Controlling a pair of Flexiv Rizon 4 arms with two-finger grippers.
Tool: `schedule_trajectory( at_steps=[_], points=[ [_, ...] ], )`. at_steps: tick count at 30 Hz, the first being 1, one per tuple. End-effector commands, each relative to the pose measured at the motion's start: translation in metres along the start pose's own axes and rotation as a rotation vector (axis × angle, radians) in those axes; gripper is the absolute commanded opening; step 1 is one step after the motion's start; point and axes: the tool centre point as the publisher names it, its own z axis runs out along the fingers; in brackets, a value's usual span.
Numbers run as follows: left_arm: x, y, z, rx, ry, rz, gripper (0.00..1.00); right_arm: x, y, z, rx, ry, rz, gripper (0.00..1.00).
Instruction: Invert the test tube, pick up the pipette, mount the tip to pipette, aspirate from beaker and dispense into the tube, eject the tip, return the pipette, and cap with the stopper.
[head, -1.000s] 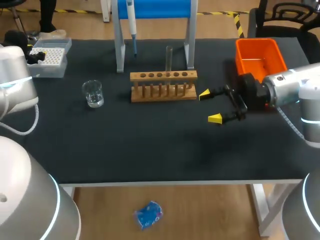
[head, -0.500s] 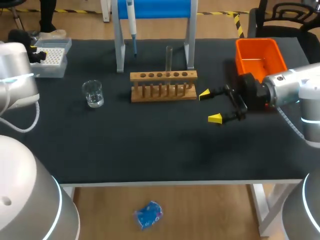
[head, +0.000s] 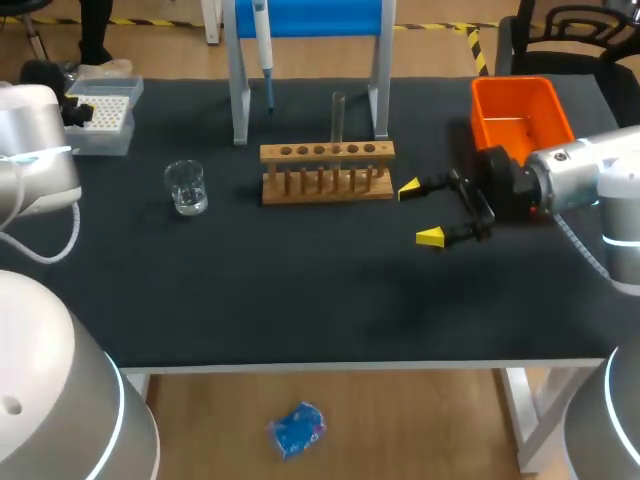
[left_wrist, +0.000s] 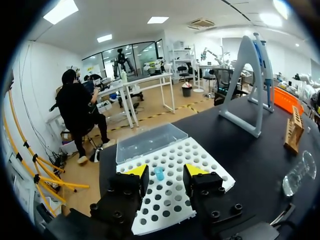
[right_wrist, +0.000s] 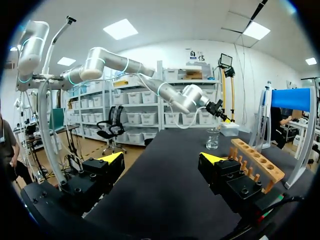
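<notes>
A white tip box (head: 103, 120) sits at the table's far left corner. My left gripper (left_wrist: 166, 171) hovers over it, open. A small pale blue piece (left_wrist: 159, 173) stands in one of the box's holes between the fingers, with a gap on each side. I cannot tell whether it is a tip or a stopper. The pipette (head: 264, 48) hangs on the blue stand (head: 310, 18). A clear test tube (head: 338, 117) stands upright in the wooden rack (head: 327, 171). The glass beaker (head: 186, 187) is left of the rack. My right gripper (head: 420, 212) is open and empty, right of the rack.
An orange bin (head: 519, 113) stands at the back right, just behind my right arm. In the right wrist view the rack (right_wrist: 255, 162) lies ahead beside the fingers, with the beaker (right_wrist: 213, 138) beyond it. Bare black tabletop (head: 300, 290) fills the front half.
My left gripper's fingers have drawn closer together around the blue piece, and the left arm has shifted slightly over the tip box. The right arm has not moved.
</notes>
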Motion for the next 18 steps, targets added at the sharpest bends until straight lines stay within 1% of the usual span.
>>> schedule_trajectory(
  at_steps=[1, 9, 12, 16, 18],
  points=[
    [-0.0035, -0.0012, 0.0044, -0.011, 0.010, -0.003, 0.41, 0.0006, -0.0001, 0.0003, 0.001, -0.001, -0.001, 1.00],
    [-0.0041, -0.0011, 0.0055, -0.010, 0.012, -0.006, 0.38, 0.0006, -0.0001, 0.0003, 0.001, -0.001, -0.001, 1.00],
    [-0.0047, -0.0008, 0.0058, -0.011, 0.011, -0.007, 0.36, 0.0006, -0.0001, 0.0003, 0.001, -0.001, -0.001, 1.00],
    [-0.0048, -0.0005, 0.0060, -0.014, 0.011, -0.012, 0.27, 0.0006, -0.0001, 0.0003, 0.001, -0.001, -0.001, 1.00],
    [-0.0047, -0.0003, 0.0062, -0.015, 0.012, -0.013, 0.28, 0.0006, -0.0001, 0.0003, 0.001, -0.001, -0.001, 1.00]
  ],
)
